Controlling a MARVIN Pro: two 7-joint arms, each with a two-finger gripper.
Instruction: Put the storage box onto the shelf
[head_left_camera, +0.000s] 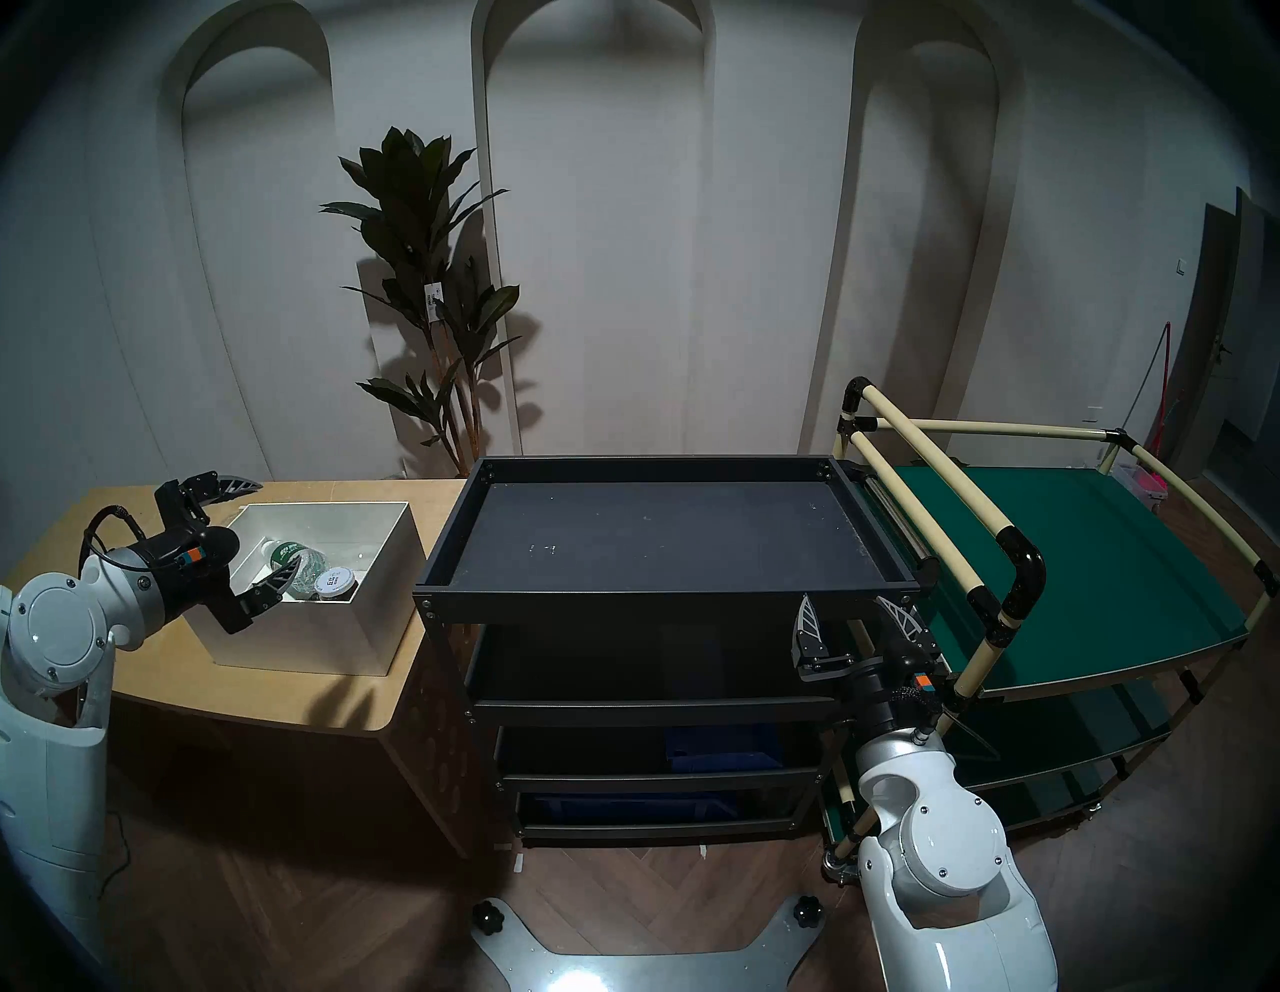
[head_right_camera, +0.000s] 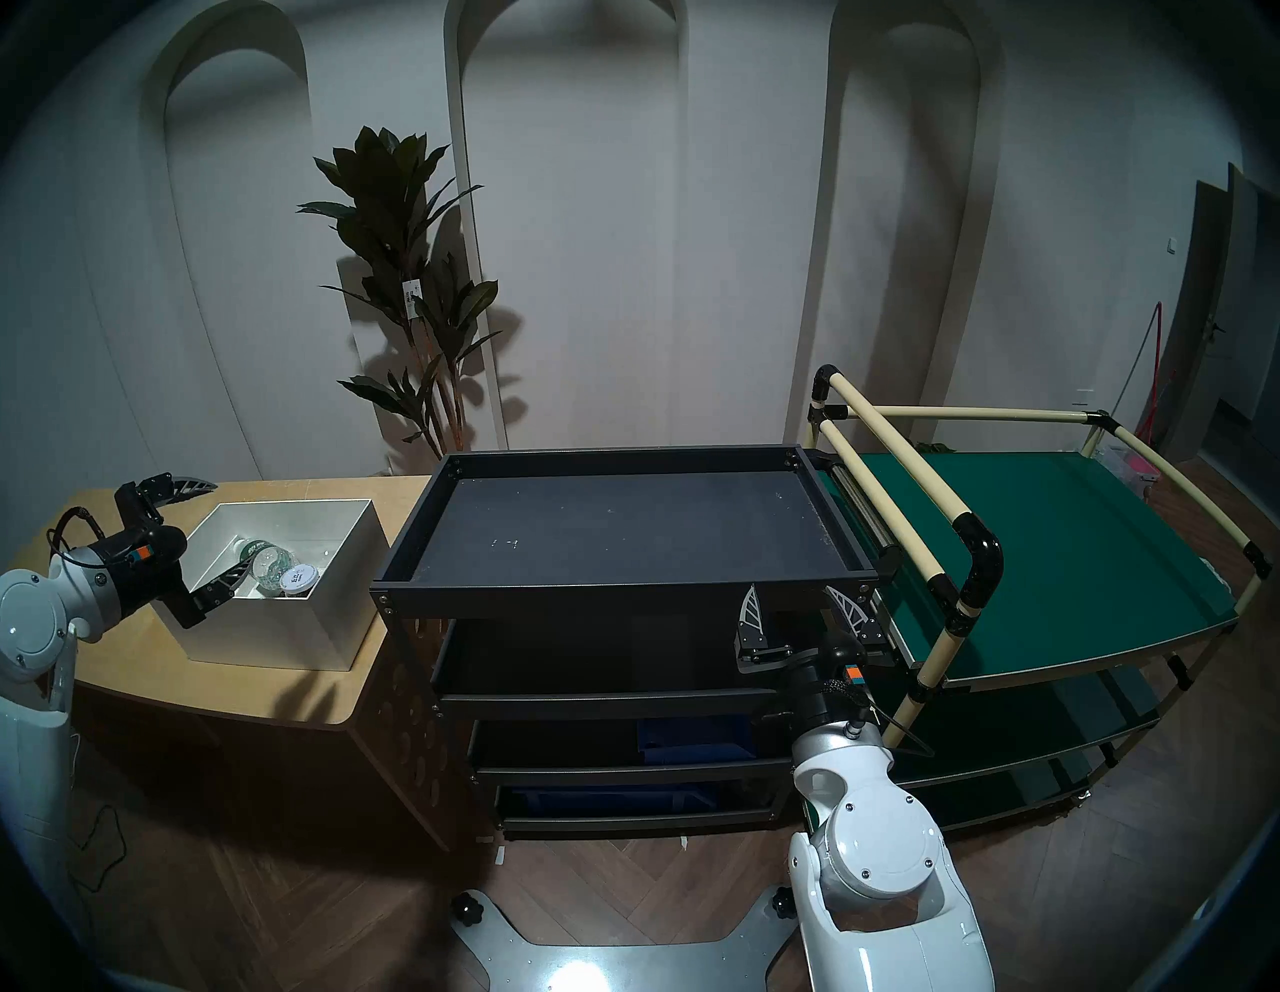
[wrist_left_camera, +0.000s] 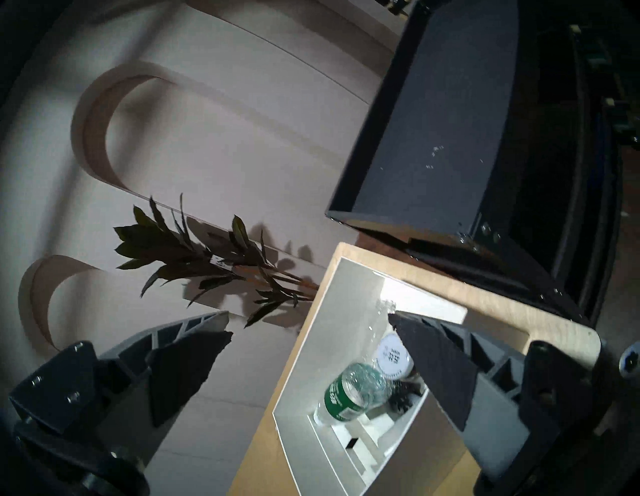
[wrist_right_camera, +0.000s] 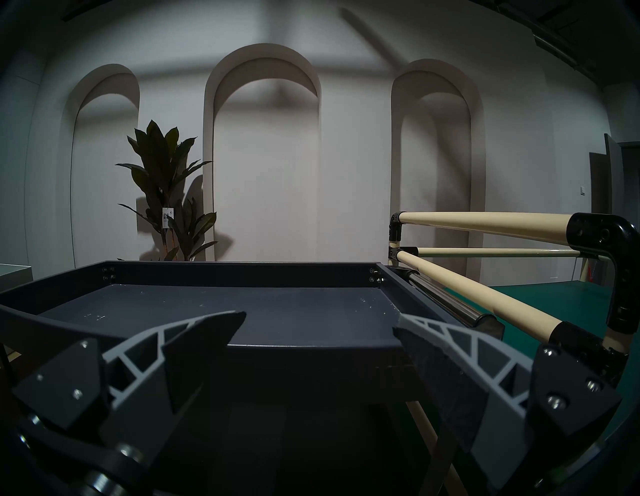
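I count one storage box holding one bottle and one jar, one shelf, and both the left gripper and right gripper released.

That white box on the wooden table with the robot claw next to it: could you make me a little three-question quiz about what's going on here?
1. True or false: the storage box already sits on the shelf.
2. What lies inside the storage box?
A. a plastic bottle and a white-lidded jar
B. folded towels
C. nothing
3. Fill in: the left gripper and the right gripper both have their jaws ____.

Key:
1. False: it stands on the wooden table, left of the shelf, whose top tray is bare.
2. A
3. open; the left gripper hovers at the box's left side, gripping nothing yet.
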